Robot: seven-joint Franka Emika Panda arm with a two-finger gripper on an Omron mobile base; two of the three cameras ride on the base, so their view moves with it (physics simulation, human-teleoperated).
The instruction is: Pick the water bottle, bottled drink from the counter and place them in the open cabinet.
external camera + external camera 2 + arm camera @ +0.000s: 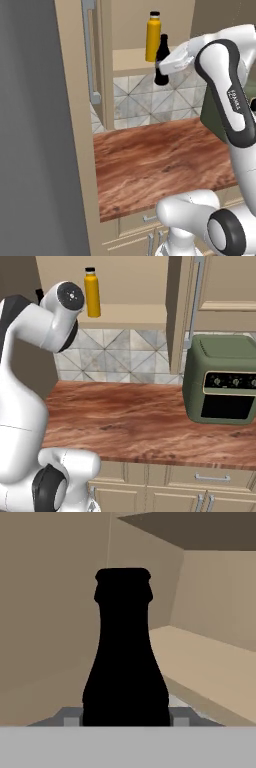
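The yellow water bottle [153, 37] [91, 293] with its black cap stands upright on the shelf of the open cabinet [129, 59] [132, 313]. My gripper [164, 64] [125, 719] is shut on the bottled drink [161, 60] [125, 662], a slim black bottle held upright in the air, just right of the yellow one as the left base view shows it. In the hand view the black neck rises between my fingertips [72, 718], with the beige shelf [210, 662] beyond it. The counter [160, 160] [150, 416] lies below.
A green toaster oven [222, 381] sits at the right end of the counter. The cabinet door with its long silver handle [90, 50] [196, 301] stands open beside the shelf. Tiled wall [120, 356] runs behind the counter, and drawers [210, 478] lie under it.
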